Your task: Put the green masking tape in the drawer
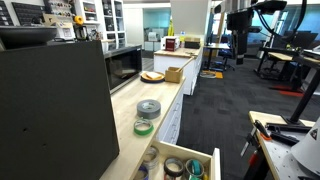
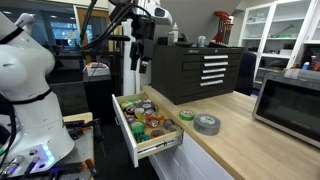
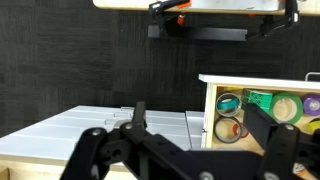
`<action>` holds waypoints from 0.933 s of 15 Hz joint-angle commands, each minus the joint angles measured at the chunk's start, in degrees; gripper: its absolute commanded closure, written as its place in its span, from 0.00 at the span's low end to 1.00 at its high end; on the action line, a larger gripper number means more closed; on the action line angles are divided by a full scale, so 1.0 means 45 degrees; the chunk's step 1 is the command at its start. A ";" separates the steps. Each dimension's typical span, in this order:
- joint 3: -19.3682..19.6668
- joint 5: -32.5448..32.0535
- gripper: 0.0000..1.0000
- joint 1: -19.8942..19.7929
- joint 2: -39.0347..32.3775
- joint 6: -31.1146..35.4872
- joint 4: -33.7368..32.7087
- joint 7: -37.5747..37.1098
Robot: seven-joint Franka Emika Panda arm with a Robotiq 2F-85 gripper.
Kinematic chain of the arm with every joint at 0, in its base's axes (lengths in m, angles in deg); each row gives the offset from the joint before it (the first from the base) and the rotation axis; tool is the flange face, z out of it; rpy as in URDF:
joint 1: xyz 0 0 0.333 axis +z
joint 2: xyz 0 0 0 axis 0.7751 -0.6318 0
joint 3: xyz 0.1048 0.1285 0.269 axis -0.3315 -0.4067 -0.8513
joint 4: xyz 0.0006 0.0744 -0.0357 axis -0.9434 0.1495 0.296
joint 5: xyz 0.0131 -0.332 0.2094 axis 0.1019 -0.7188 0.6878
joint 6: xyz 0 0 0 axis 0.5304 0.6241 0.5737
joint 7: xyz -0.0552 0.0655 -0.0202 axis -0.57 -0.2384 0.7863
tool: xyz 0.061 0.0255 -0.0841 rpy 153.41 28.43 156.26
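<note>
The green masking tape [image 1: 143, 127] is a small flat light-green ring lying on the wooden counter next to the thicker grey roll [image 1: 148, 108]. In an exterior view it lies near the counter's edge [image 2: 187, 115], beside the open drawer [image 2: 128, 130]. The drawer is pulled out and holds several tape rolls; it also shows in the wrist view [image 3: 205, 110] and in an exterior view [image 1: 212, 165]. My gripper [image 2: 140, 62] hangs high above the drawer, well apart from the green tape. In the wrist view its jaws [image 3: 198, 112] are open and empty.
The grey roll [image 2: 207, 124] lies just past the green tape. A microwave [image 2: 290, 100] and a black tool chest [image 2: 195, 70] stand on the counter. A white robot body [image 2: 25, 80] stands beside the drawer. A plate [image 1: 152, 76] and a box [image 1: 174, 73] sit further along the counter.
</note>
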 commanded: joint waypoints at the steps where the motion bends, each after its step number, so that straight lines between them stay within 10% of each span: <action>1: 0.0452 -0.0864 0.00 0.0155 -0.2667 0.1830 -0.1139 0.1349; 7: 0.0383 -0.0858 0.00 0.0152 -0.6746 0.4367 -0.3573 0.3630; 14: -0.0662 -0.0545 0.00 0.0543 -0.7738 0.4781 -0.4655 0.4860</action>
